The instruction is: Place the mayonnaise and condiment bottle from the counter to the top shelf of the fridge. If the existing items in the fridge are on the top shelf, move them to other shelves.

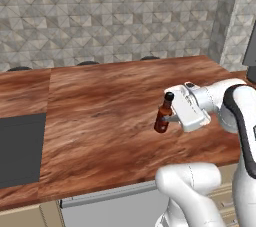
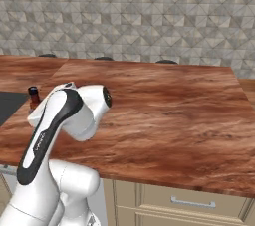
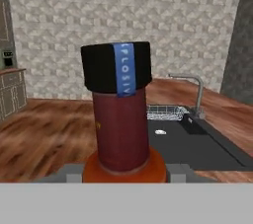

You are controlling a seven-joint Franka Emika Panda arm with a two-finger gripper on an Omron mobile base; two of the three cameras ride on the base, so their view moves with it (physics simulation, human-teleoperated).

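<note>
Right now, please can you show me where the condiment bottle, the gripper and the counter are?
condiment bottle [image 1: 162, 118]: left base view, on its red-brown body.
gripper [image 1: 171, 119]: left base view, between the fingertips, shut on the bottle.
counter [image 2: 174, 105]: right base view, on bare wood-grain top.

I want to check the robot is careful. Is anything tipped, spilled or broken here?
Nothing is spilled or broken. The slim red-brown condiment bottle with a black cap leans a little, but only because the pincer is shut on it and holds it above the reddish-brown wooden counter. The cap is on.
</note>
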